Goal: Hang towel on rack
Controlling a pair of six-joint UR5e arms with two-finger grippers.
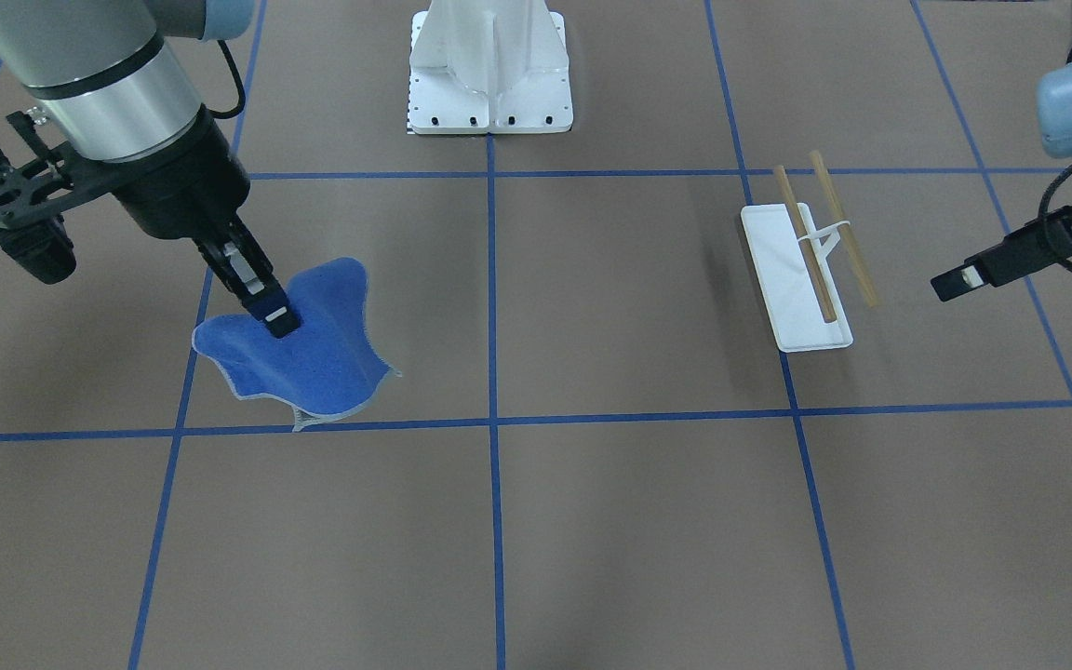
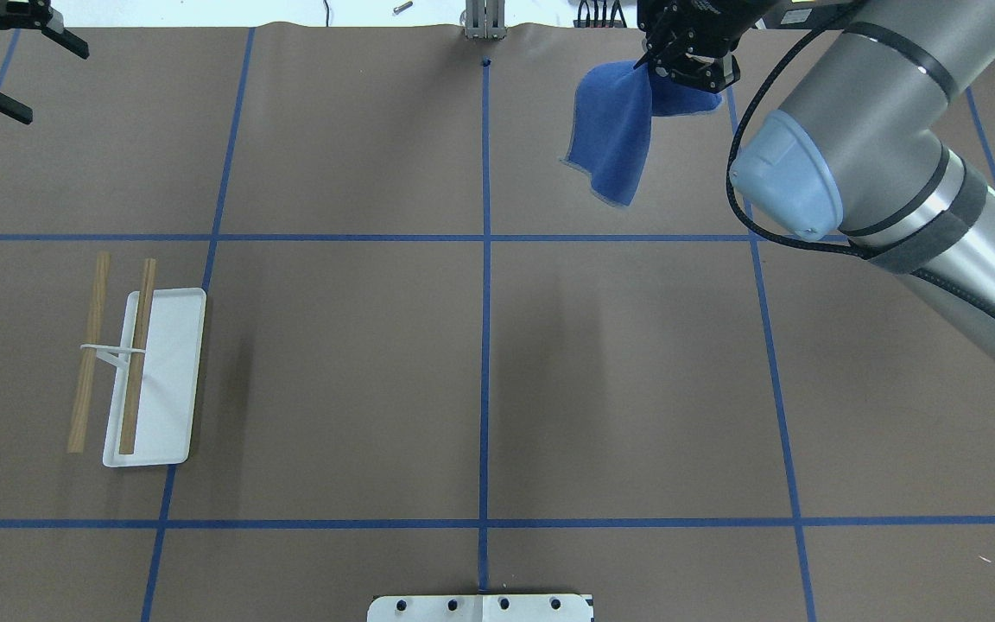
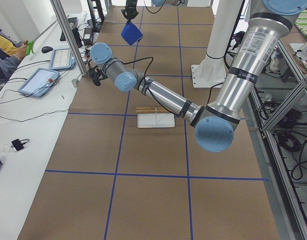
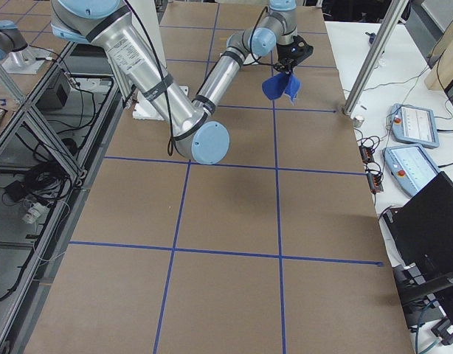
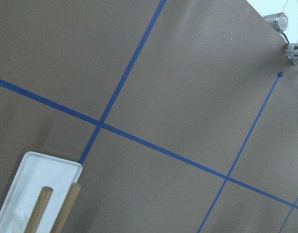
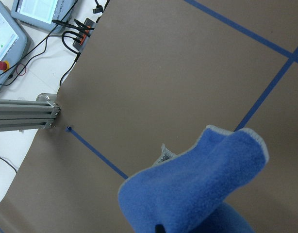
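So the table's wrapped in a brown cover (image 2: 333, 389) with blue tape lines (image 2: 484, 345) marking it into big squares. On the operators' side there's a white bench (image 3: 28, 130) with two tablet-style controllers (image 3: 39, 81) lying close together, a computer mouse (image 3: 47, 49) just beyond them, and a small black gadget (image 3: 17, 144) on a cable nearer the camera. An aluminium post (image 3: 68, 35) stands at the table's edge beside the controllers. Someone's yellow-sleeved arm (image 3: 6, 52) pokes in over the bench, and what looks like a black laptop (image 4: 433, 221) sits further along it.
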